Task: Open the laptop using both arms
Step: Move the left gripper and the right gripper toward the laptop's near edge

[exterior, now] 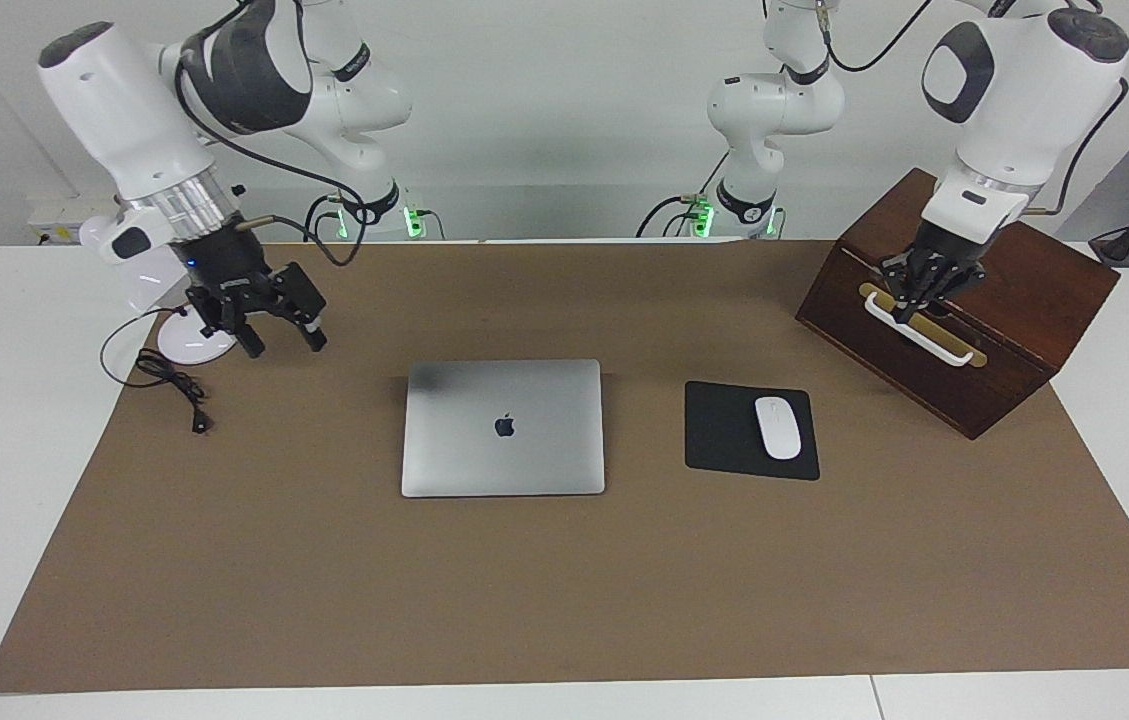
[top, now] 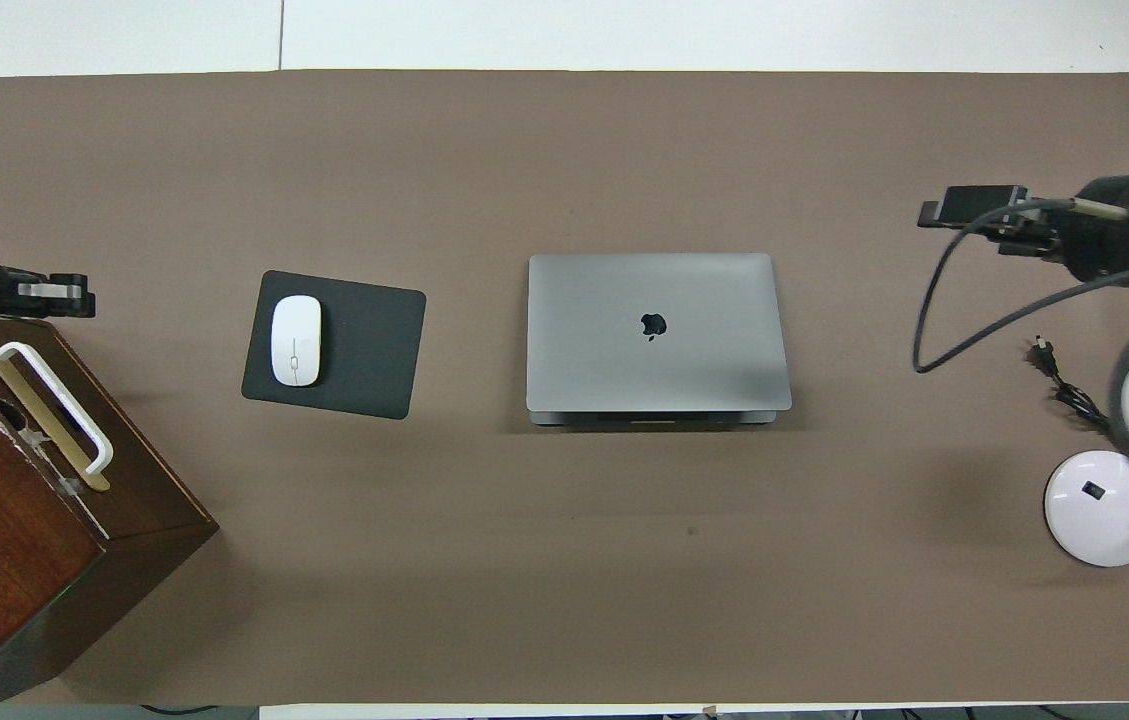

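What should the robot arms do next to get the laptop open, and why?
Probably both should move in toward the laptop. Its lid is shut flat, and neither gripper touches it: the right gripper hangs open over the mat beside the lamp base, and the left gripper is over the wooden box.
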`<state>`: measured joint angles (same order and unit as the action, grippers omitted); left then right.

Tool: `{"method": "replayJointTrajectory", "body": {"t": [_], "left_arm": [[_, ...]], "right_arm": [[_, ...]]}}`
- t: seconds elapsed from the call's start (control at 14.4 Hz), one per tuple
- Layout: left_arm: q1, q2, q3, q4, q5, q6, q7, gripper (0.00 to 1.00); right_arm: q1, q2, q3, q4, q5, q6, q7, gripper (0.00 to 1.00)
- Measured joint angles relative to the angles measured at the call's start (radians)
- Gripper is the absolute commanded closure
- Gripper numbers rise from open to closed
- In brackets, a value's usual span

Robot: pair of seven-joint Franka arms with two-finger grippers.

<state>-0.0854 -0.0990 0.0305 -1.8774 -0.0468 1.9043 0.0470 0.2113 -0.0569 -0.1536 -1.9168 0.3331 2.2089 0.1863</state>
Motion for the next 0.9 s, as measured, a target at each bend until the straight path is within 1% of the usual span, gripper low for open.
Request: {"method": "replayJointTrajectory", "body": {"t": [0.21, 0.42, 0.49, 0.63, 0.76, 0.9], "left_arm": [[-0.027, -0.070, -0.001, -0.154, 0.000, 0.136, 0.000, 1.00], [-0.063, -0.130, -0.002, -0.290, -0.001, 0.262, 0.000, 1.00], [-0.076, -0.146, -0.003, -0.329, -0.001, 0.303, 0.000, 1.00], [-0.108, -0.176, -0.003, -0.413, -0.001, 0.402, -0.002, 1.00], [-0.135, -0.200, -0.003, -0.490, -0.002, 0.481, -0.006, 1.00], [-0.156, -0.219, -0.003, -0.556, -0.008, 0.557, -0.007, 1.00]], "right_arm": [[0.111, -0.003, 0.003, -0.023, 0.000, 0.093, 0.187, 0.00], [0.143, -0.016, 0.004, -0.060, 0.026, 0.154, 0.279, 0.00], [0.157, -0.025, 0.003, -0.091, 0.051, 0.199, 0.291, 0.00], [0.209, -0.041, 0.002, -0.178, 0.087, 0.330, 0.308, 0.00], [0.272, -0.047, 0.003, -0.254, 0.091, 0.453, 0.372, 0.00], [0.321, -0.048, 0.004, -0.295, 0.091, 0.529, 0.444, 0.00]]}}
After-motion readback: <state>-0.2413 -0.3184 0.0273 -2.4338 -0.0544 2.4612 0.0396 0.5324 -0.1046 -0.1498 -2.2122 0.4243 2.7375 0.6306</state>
